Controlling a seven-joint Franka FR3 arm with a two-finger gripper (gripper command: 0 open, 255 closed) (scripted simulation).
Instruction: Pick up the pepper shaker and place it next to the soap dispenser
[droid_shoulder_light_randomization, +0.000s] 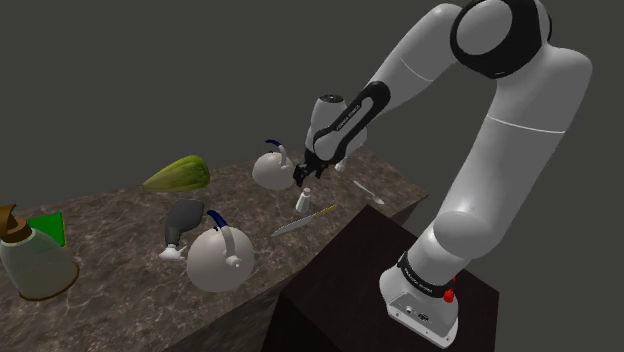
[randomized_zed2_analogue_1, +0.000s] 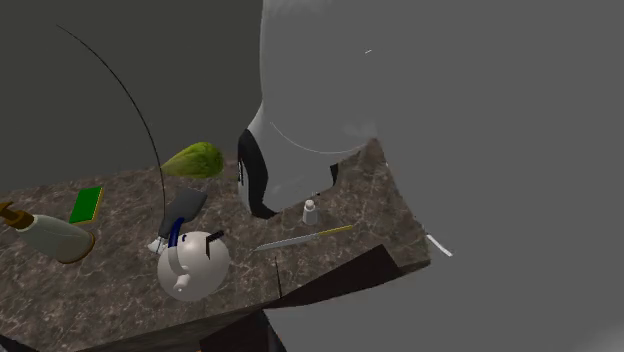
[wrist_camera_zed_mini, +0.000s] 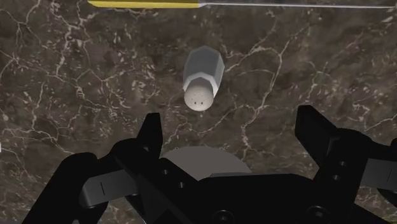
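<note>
Above the dark marbled table (wrist_camera_zed_mini: 57, 70), the pincer (wrist_camera_zed_mini: 232, 121) hangs wide apart over the upright pale pepper shaker (wrist_camera_zed_mini: 202, 79), not touching it, near a knife (randomized_zed2_analogue_1: 300, 238)

Pepper shaker (wrist_camera_zed_mini: 202, 79) (droid_shoulder_light_randomization: 304, 200) (randomized_zed2_analogue_1: 310, 211): pale grey, faceted body, rounded cap pierced with small holes.
Shaker pose: set upright on the dark marbled counter (wrist_camera_zed_mini: 76, 70).
Soap dispenser (droid_shoulder_light_randomization: 38, 260) (randomized_zed2_analogue_1: 55, 234): cream body, brown pump; placed well apart from the shaker.
</note>
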